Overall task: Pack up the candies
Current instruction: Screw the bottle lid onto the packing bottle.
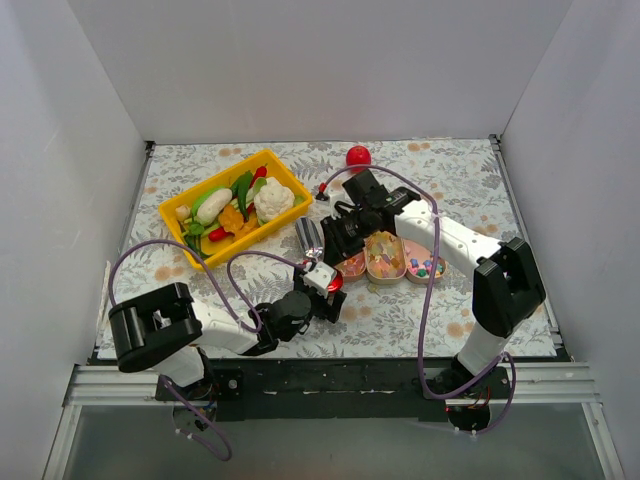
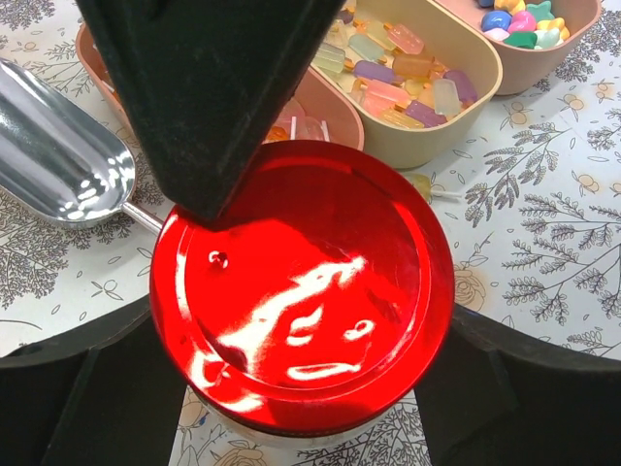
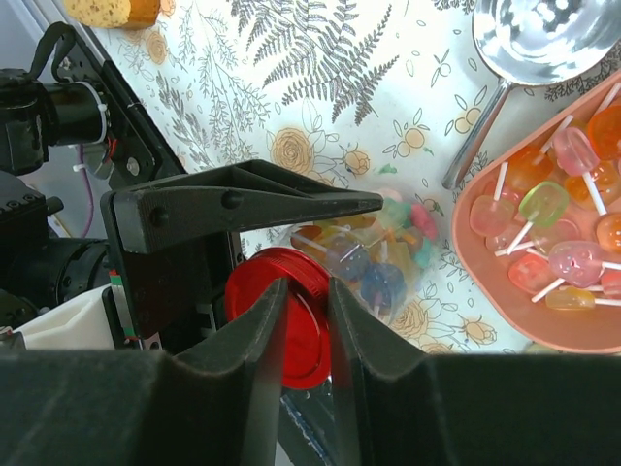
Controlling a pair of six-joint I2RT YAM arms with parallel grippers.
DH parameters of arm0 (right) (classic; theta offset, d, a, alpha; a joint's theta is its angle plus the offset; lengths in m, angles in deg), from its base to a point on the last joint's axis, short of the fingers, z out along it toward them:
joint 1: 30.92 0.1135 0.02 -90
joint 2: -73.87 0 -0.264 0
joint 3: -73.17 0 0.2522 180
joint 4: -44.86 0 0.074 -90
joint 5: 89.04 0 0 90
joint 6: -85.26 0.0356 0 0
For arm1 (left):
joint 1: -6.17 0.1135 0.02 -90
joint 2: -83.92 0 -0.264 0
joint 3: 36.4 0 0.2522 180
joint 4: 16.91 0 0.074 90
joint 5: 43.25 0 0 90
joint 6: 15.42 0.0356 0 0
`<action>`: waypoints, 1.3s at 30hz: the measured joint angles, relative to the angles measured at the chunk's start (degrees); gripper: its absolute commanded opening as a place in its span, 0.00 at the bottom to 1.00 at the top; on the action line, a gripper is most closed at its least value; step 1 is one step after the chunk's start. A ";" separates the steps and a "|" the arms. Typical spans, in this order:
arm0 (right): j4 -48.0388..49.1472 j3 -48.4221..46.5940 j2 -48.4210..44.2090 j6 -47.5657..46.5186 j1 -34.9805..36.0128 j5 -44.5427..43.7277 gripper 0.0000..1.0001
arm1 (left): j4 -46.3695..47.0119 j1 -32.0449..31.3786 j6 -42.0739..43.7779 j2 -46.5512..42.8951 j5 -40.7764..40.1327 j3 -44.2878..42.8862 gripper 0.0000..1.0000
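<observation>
My left gripper (image 1: 322, 292) is shut on a clear jar (image 3: 374, 257) holding several candies and capped by a red lid (image 2: 301, 286); its fingers (image 2: 87, 398) flank the jar. My right gripper (image 3: 303, 296) reaches down from behind and is pinched on the lid's edge (image 3: 281, 320), its dark fingers (image 2: 204, 97) covering the lid's far side. Three small trays lie beside the jar: lollipops (image 3: 563, 233), wrapped pastel candies (image 2: 398, 73) and colourful beads (image 2: 524, 24). In the top view they sit in a row (image 1: 385, 258).
A metal scoop (image 1: 307, 237) lies left of the trays, also in the left wrist view (image 2: 58, 160). A yellow tray (image 1: 172, 212) of toy vegetables stands at the back left. A red ball (image 1: 358, 155) sits by the back wall.
</observation>
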 measured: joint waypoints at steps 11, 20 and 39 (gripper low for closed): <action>5.75 6.67 -4.37 -0.39 -0.57 -0.26 0.27 | 0.68 -0.13 -0.02 0.87 -0.02 -0.39 0.75; 6.19 10.84 -9.01 -0.26 -0.98 -2.49 0.24 | 0.85 -0.22 -0.33 1.11 0.02 -0.44 0.75; -0.44 6.91 -12.24 2.08 -2.16 -6.60 0.44 | 0.20 -0.26 -0.76 3.06 -0.76 -2.45 0.75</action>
